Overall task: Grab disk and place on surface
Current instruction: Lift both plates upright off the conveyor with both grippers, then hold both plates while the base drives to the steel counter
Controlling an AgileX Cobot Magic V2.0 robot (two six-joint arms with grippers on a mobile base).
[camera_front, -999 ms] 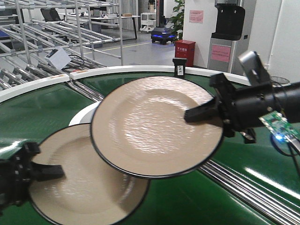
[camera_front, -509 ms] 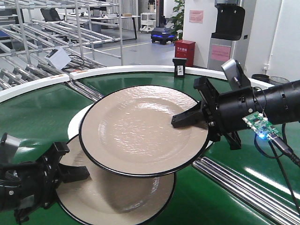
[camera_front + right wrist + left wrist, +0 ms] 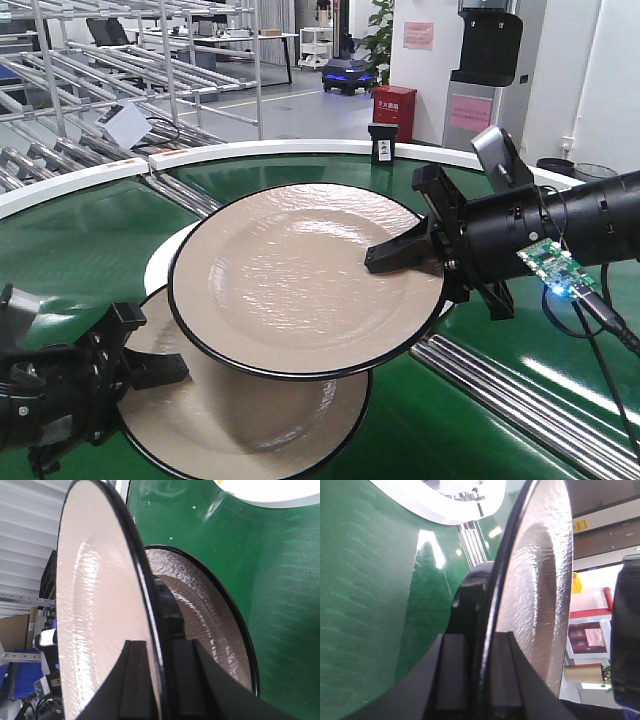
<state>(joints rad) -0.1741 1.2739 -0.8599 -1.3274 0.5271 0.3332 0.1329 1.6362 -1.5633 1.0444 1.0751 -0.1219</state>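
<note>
Two beige disks with black rims show in the front view. My right gripper [image 3: 402,256] is shut on the right rim of the upper disk [image 3: 290,275], which hangs nearly level above the green belt. Under it and partly hidden, the lower disk [image 3: 250,425] is pinched at its left rim by my left gripper [image 3: 152,368]. The left wrist view has that rim [image 3: 540,580] between the left gripper's [image 3: 481,641] fingers. In the right wrist view the right gripper [image 3: 159,649] clamps the upper disk [image 3: 95,605], with the lower disk [image 3: 215,625] behind. The surface is in view below the disks.
The green curved conveyor belt [image 3: 70,235] with a white rim [image 3: 300,148] fills the scene. A white round piece [image 3: 165,262] lies under the disks. Metal rollers [image 3: 520,385] run at the right. A small black stand [image 3: 383,142] sits on the far rim.
Over the second, the right gripper carried the upper disk left and levelled it, and the left gripper moved right with the lower disk. In the last half second almost nothing shifted.
</note>
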